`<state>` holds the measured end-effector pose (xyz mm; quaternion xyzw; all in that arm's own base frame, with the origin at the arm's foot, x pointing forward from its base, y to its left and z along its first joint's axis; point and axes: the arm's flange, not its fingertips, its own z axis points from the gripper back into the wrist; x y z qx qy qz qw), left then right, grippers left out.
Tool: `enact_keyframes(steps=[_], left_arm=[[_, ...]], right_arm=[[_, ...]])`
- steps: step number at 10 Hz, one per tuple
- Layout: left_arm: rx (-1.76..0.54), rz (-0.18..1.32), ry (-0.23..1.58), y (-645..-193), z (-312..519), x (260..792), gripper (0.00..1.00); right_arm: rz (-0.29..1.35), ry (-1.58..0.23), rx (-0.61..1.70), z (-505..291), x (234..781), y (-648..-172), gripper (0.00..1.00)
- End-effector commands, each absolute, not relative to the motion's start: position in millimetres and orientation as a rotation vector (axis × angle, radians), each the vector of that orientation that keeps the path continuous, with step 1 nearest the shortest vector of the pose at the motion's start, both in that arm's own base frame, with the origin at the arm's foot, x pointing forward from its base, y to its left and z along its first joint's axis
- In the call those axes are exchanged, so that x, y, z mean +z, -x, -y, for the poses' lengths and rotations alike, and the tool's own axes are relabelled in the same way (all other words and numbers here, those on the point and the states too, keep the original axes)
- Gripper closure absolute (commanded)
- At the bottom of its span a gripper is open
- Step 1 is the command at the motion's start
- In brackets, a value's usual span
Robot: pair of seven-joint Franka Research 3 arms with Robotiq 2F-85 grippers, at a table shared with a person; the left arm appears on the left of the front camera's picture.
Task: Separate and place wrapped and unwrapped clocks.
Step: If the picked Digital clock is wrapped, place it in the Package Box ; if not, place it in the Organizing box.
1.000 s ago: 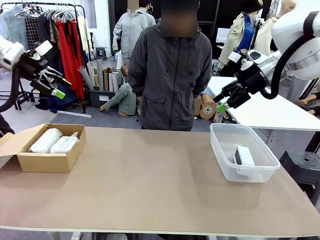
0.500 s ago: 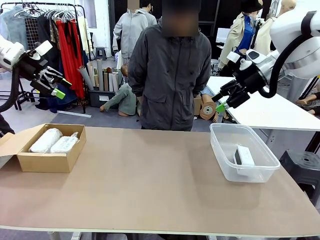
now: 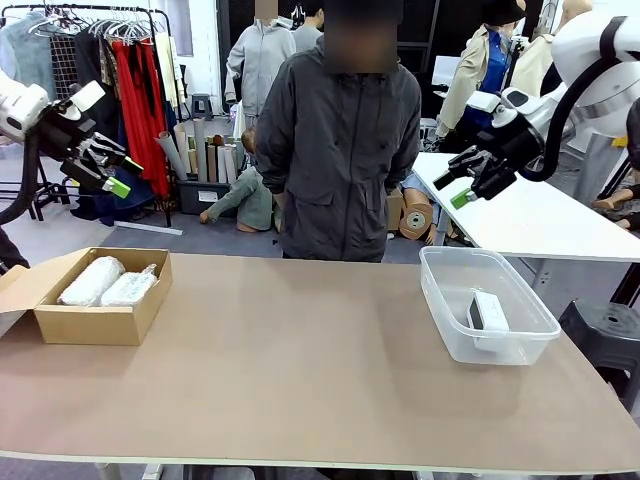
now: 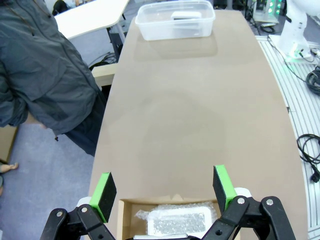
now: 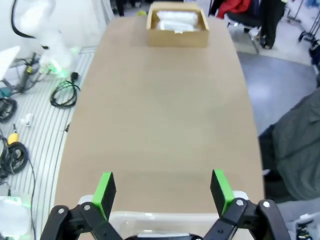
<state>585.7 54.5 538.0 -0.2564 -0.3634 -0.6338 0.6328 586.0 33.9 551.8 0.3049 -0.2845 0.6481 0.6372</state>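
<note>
The table (image 3: 300, 370) has a plain tan-brown top. At its left end sits a brown cardboard box (image 3: 100, 322), and inside it lie two wrapped clocks (image 3: 107, 282), whitish under crinkly translucent plastic; the left wrist view shows bubble-dotted wrap over one of them. At the right end stands a clear plastic tub (image 3: 448, 310) with a faint milky tint, holding the unwrapped clock (image 3: 489, 313), smooth matte white with a dark face along one side. The left gripper (image 3: 117, 172) is black with bright green pads, as is the right gripper (image 3: 452, 186). The arms are white. The person's jacket (image 3: 338, 150) is dark grey.
</note>
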Motion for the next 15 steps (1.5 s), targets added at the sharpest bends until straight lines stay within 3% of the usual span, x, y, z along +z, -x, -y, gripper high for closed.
enact_keyframes(steps=[1, 6, 8, 9, 15], left_arm=[[-1.461, 0.835, 0.577, -584, -54, 537, 0.00], [-1.461, 0.835, 0.577, -584, -54, 537, 0.00], [-1.461, 0.835, 0.577, -584, -54, 537, 0.00], [-1.461, 0.835, 0.577, -584, -54, 537, 0.00], [-1.461, 0.835, 0.577, -584, -54, 537, 0.00]], right_arm=[[0.683, -0.674, 1.503, -22, 555, -601, 0.00], [0.754, -0.602, 1.460, -5, 549, -611, 0.00], [0.745, -0.674, 1.389, -3, 552, -611, 0.00], [0.712, -0.609, 1.445, -3, 552, -611, 0.00], [0.712, -0.609, 1.445, -3, 552, -611, 0.00]])
